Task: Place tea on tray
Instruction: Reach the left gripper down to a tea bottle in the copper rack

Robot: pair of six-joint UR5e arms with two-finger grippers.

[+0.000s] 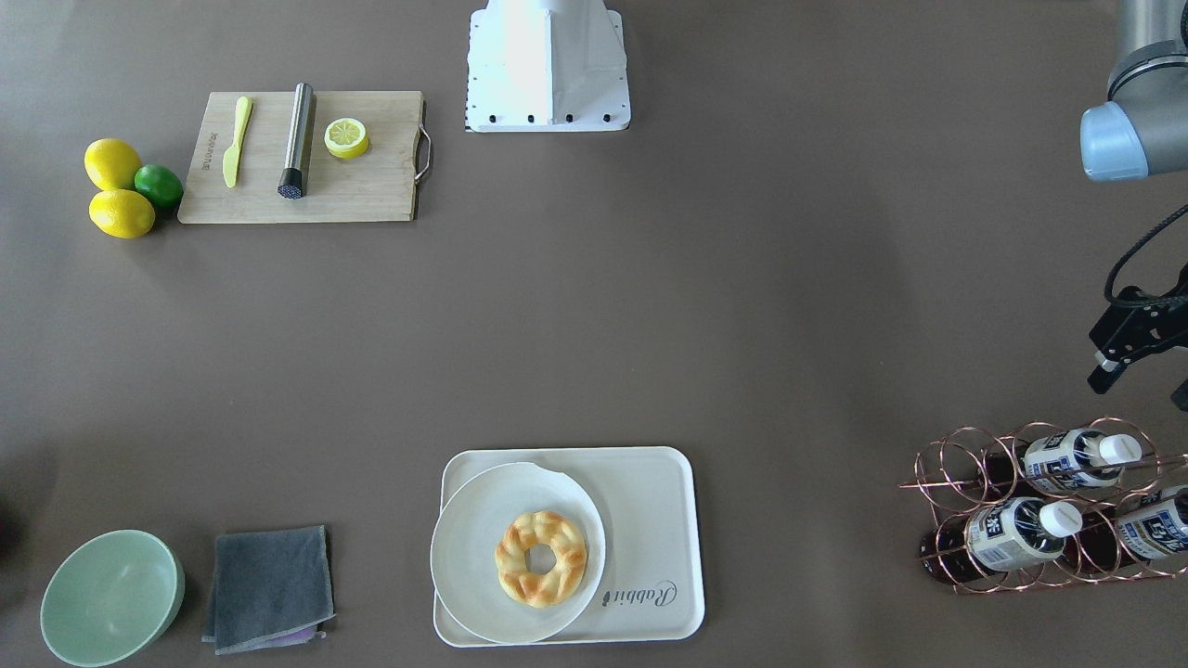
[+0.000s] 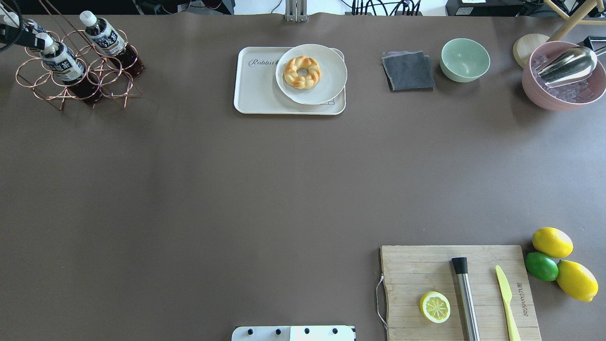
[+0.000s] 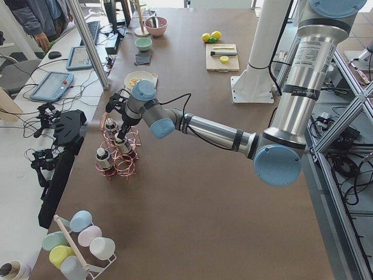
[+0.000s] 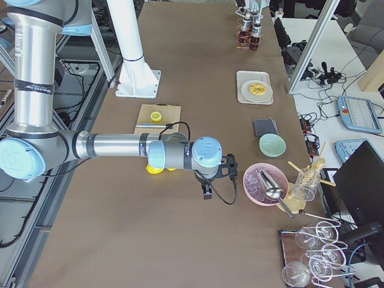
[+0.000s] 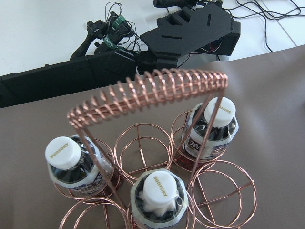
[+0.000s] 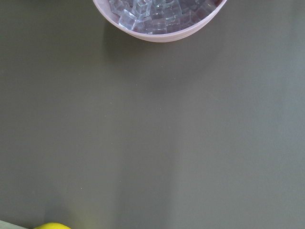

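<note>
Three tea bottles stand upright in a copper wire rack (image 1: 937, 464). Their white caps show in the left wrist view (image 5: 161, 188) (image 5: 63, 151) (image 5: 219, 112). The cream tray (image 1: 650, 501) with "Rabbit" script holds a round white plate (image 1: 473, 520) with a braided ring pastry (image 1: 541, 558). My left gripper (image 1: 1143, 382) hovers just behind the rack, open and empty. My right gripper (image 4: 207, 187) shows only in the exterior right view, near the pink bowl; I cannot tell whether it is open or shut.
A wooden cutting board (image 2: 426, 265) carries a lemon half (image 2: 434, 307), a steel cylinder (image 2: 466, 298) and a yellow knife (image 2: 506, 298). Two lemons and a lime (image 2: 542, 266) lie beside it. A grey cloth (image 2: 408, 71), green bowl (image 2: 465, 59) and pink ice bowl (image 2: 558, 97) stand right of the tray.
</note>
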